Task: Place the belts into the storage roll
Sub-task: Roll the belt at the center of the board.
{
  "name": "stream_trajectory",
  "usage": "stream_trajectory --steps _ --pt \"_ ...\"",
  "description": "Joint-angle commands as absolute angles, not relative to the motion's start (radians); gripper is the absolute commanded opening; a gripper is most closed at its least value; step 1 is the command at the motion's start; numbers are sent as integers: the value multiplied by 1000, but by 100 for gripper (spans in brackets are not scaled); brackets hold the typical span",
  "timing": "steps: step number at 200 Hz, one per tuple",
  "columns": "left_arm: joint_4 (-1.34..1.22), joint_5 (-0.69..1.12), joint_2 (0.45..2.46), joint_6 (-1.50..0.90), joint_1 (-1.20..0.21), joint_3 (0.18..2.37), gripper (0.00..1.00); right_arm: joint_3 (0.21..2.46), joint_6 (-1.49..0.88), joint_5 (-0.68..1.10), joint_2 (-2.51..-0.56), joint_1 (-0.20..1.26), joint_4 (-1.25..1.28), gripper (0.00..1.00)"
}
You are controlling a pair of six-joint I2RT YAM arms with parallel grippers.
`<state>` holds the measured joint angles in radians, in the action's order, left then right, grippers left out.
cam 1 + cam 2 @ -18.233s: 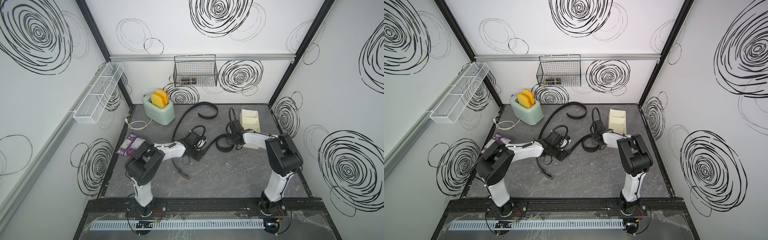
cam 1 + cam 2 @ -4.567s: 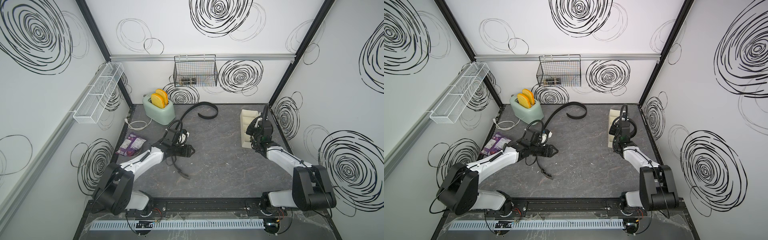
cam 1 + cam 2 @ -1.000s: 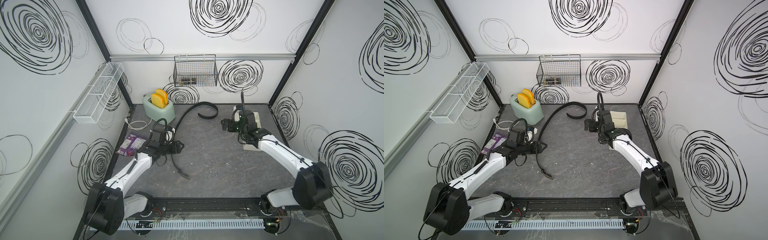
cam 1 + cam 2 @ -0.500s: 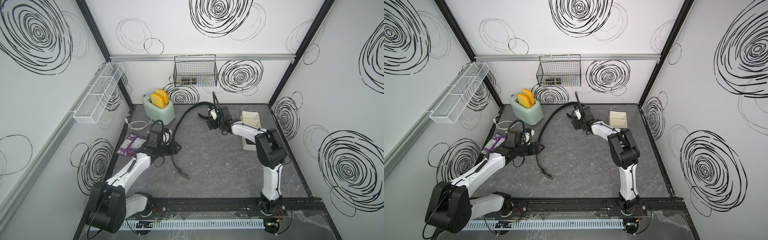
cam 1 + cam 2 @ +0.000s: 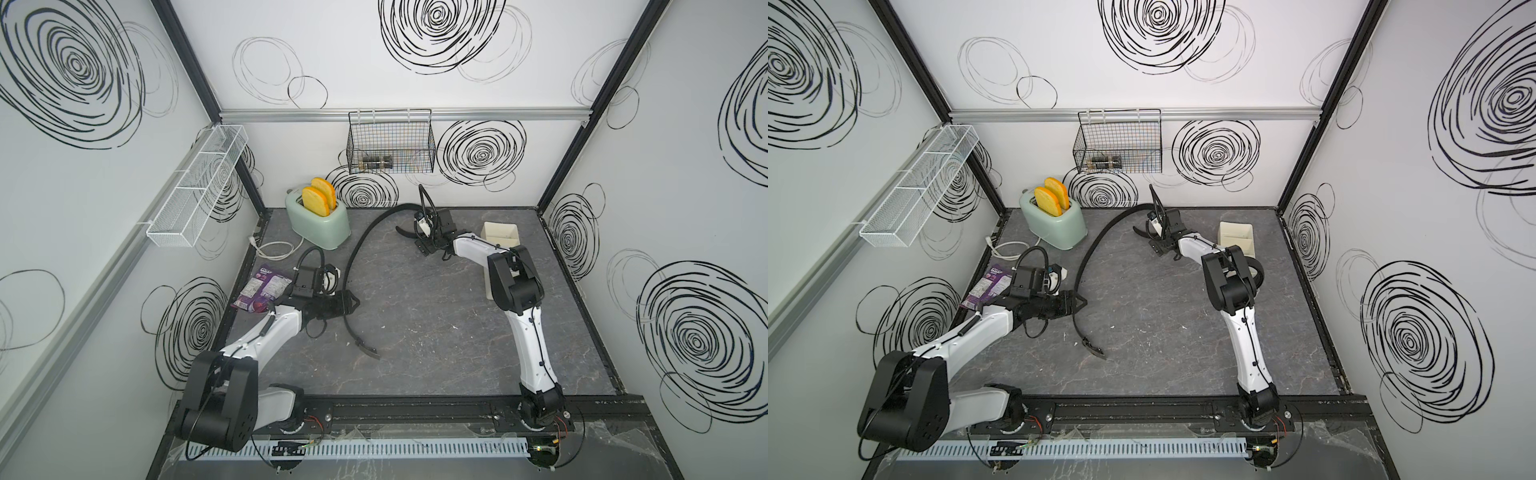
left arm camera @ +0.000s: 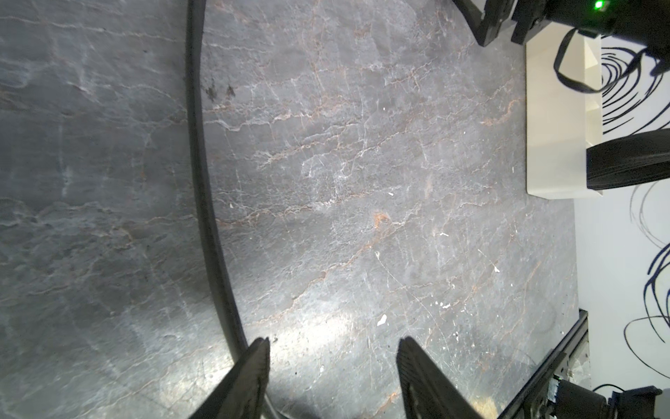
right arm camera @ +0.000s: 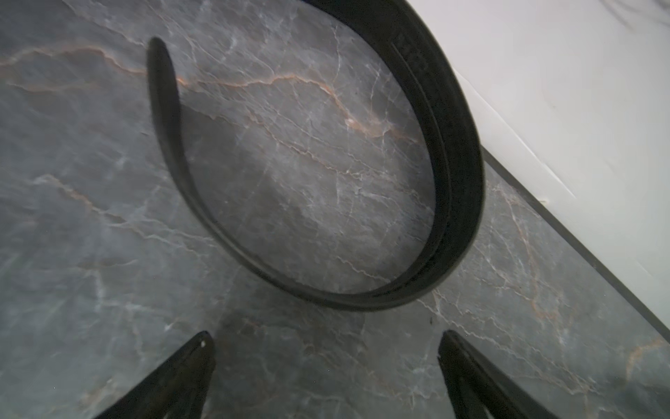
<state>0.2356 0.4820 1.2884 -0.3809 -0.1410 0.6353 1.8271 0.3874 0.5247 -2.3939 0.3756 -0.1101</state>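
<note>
Currently one of the two belts looks stowed, and I am setting up the pick on the other.

Left gripper [image 6: 331, 344]: fingers part-open and holding nothing, low over the dark grey marbled tabletop [image 5: 415, 311]. One fingertip sits just beside the long black belt [image 6: 198, 145], not around it.

That belt lies loose on the tabletop in a long curve. What looks like its buckle end is toward the front. It runs back past the mint-green toaster [image 5: 328, 230] and ends in a hooked tail near the rear wall.

Right gripper [image 7: 322, 337]: fingers spread wide and empty, hovering just short of that hooked tail, which stands on its edge in the right wrist view.

Further right, the cream-white plastic divider tray [image 5: 488, 232] stands by the right wall, partly hidden behind the right arm. A coiled black belt [image 6: 627, 163] sits at one end of it; which compartment I cannot tell.

Assessment: the step in hand is the approach to the loose belt's tail. The next move, in my judgement, is to advance the right fingers until they straddle the strap's thin edge, then close firmly. The left fingers would need to shift across the strap to steady it for rolling.
</note>
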Motion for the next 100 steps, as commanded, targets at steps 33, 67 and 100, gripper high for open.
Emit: stream_trajectory --steps 33,67,100 --pt "199 527 1334 -369 -132 639 61 1918 474 578 -2472 381 -243 99" --pt "207 529 1335 -365 -132 640 61 1995 457 620 -2521 383 -309 86" --pt "215 528 1324 -358 -126 637 61 2035 404 759 -2554 362 -403 67"
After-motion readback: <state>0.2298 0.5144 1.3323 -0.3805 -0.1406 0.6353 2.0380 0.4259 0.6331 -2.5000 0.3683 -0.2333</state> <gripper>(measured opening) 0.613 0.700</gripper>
